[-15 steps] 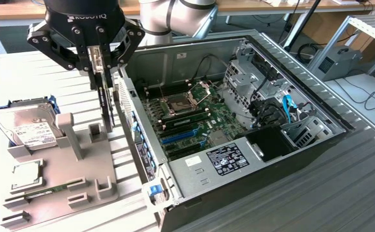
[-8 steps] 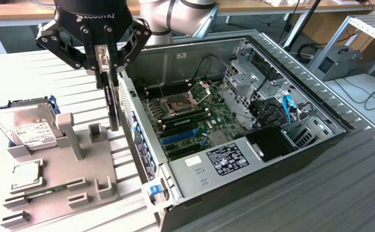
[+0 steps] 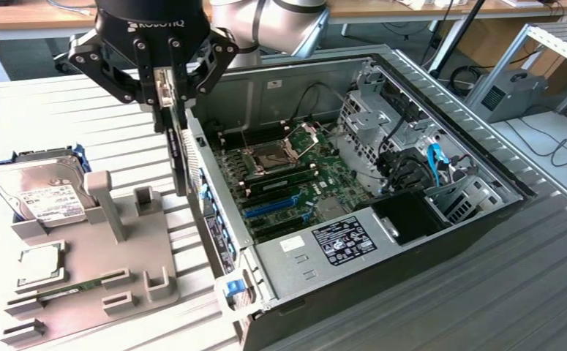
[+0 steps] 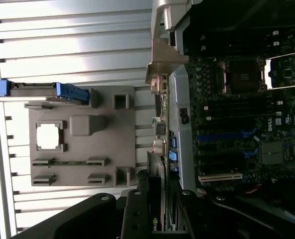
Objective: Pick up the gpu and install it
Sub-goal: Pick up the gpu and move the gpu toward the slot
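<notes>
A ribbed metal table (image 3: pixel 478 292) carries an open computer case (image 3: pixel 361 300) and, on the exterior view's left, a gray holder (image 3: pixel 98 256) with a hard drive (image 3: pixel 39 190). The exterior view takes in wooden desks (image 3: pixel 29 14) behind; the wrist view looks down on the motherboard (image 4: pixel 237 124). The claw (image 3: pixel 166 99) is clamped on the gpu (image 3: pixel 178 157), which hangs upright just beside the case's outer wall.

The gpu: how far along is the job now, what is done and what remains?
Done: the gpu has been picked up off the grey holder. In hand: the fingers clamp its upper edge, and it hangs upright beside the wall of the open computer case on the exterior view's left. Left: it is not yet seated in a motherboard slot.
</notes>
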Robot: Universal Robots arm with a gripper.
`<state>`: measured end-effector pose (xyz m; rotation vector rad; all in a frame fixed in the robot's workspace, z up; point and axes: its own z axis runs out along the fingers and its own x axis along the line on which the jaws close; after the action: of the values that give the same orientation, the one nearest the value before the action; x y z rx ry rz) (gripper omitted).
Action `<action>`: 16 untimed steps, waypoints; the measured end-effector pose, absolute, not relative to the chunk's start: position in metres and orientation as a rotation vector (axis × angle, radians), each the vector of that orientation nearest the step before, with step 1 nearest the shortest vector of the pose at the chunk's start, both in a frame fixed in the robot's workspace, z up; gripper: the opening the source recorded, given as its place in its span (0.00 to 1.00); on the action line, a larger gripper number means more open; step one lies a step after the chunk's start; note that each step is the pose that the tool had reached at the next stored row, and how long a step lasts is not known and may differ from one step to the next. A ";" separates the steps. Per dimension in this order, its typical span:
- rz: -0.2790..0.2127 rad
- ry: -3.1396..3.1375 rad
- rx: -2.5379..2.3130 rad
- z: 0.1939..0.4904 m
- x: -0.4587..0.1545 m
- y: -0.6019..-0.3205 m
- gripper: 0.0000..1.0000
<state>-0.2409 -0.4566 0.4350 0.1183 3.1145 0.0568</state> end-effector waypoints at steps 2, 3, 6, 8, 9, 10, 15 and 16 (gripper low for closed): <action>0.057 3.114 0.118 0.435 -0.239 -0.457 0.26; 0.057 3.114 0.118 0.435 -0.237 -0.457 0.26; 0.057 3.114 0.118 0.435 -0.234 -0.457 0.26; 0.057 3.114 0.118 0.435 -0.232 -0.457 0.26; 0.057 3.115 0.118 0.435 -0.231 -0.457 0.26; 0.057 3.115 0.118 0.435 -0.229 -0.457 0.26; 0.057 3.115 0.118 0.435 -0.224 -0.457 0.26; 0.057 3.114 0.118 0.435 -0.223 -0.457 0.26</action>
<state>-0.2228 -0.4566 0.4350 0.1182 3.1145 0.0568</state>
